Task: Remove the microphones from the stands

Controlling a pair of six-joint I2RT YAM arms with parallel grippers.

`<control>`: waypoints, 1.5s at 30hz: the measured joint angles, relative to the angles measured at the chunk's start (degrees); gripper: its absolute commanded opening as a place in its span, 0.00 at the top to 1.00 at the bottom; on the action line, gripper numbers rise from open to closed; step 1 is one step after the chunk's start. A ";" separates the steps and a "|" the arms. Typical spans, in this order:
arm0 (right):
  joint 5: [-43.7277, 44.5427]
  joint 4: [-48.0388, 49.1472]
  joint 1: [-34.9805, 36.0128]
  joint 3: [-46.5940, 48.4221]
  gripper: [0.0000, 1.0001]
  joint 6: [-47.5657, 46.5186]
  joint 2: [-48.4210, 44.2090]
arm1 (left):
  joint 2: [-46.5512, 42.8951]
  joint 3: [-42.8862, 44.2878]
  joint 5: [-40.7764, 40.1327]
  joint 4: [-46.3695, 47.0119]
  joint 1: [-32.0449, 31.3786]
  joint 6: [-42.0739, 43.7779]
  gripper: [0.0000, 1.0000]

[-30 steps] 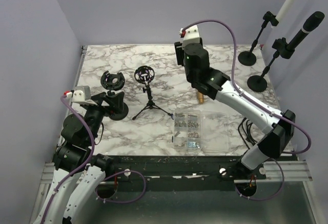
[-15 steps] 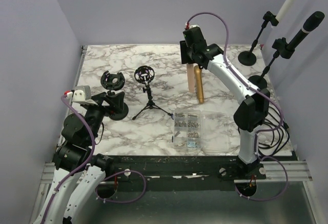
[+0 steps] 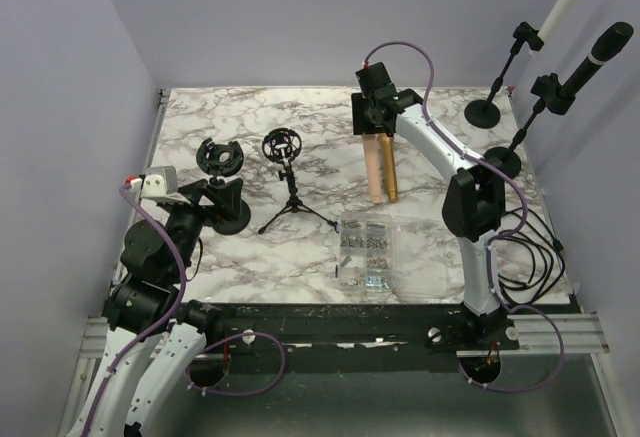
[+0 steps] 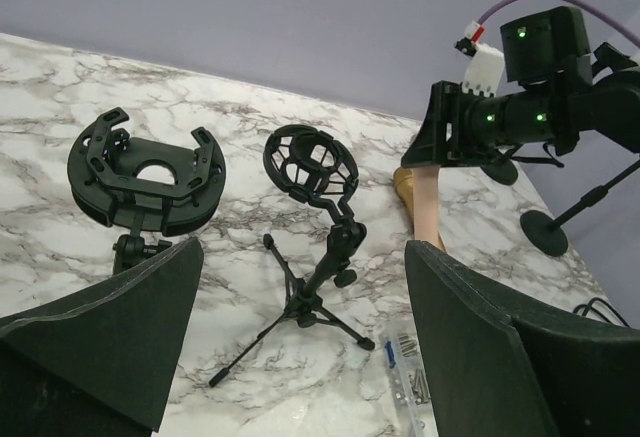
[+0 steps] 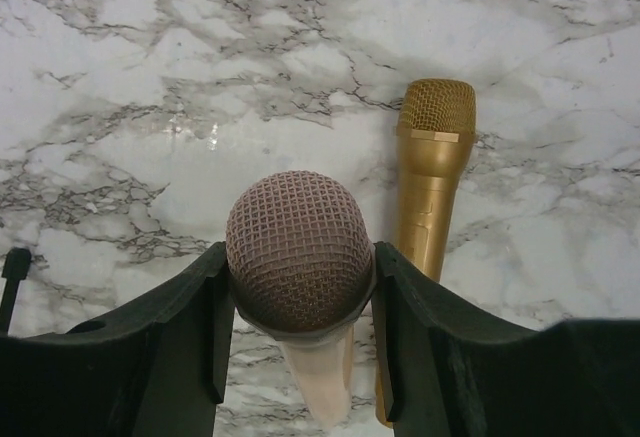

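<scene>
My right gripper (image 3: 372,123) (image 5: 300,257) is shut on the mesh head of a pink microphone (image 3: 375,169) (image 5: 298,249). The microphone hangs handle-down over the marble table, right beside a gold microphone (image 3: 391,172) (image 5: 430,177) that lies flat. I cannot tell whether the pink handle touches the table. The small black tripod stand (image 3: 288,182) (image 4: 318,257) with its round shock mount stands empty at centre left. My left gripper (image 3: 214,200) (image 4: 300,357) is wide open and empty, high at the near left, facing the tripod.
A second black shock mount (image 3: 219,156) (image 4: 145,169) sits left of the tripod. A clear box of screws (image 3: 366,253) lies near the front centre. Two tall stands at the back right hold a white microphone (image 3: 566,2) and a black one (image 3: 592,61).
My right arm has moved down toward the table. The pink microphone has come down beside the gold one. The left arm has not moved.
</scene>
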 measured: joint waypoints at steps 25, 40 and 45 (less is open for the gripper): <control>5.55 10.16 -0.02 -1.25 0.61 4.07 13.16 | 0.66 0.00 1.68 0.20 0.31 -0.61 0.16; 4.96 8.87 -0.02 2.69 0.23 3.76 12.70 | 1.49 -0.02 1.97 0.24 0.94 -0.61 0.16; 5.25 9.01 -0.02 -2.32 0.24 3.13 3.13 | 2.14 -0.02 2.34 0.24 1.27 -0.61 0.16</control>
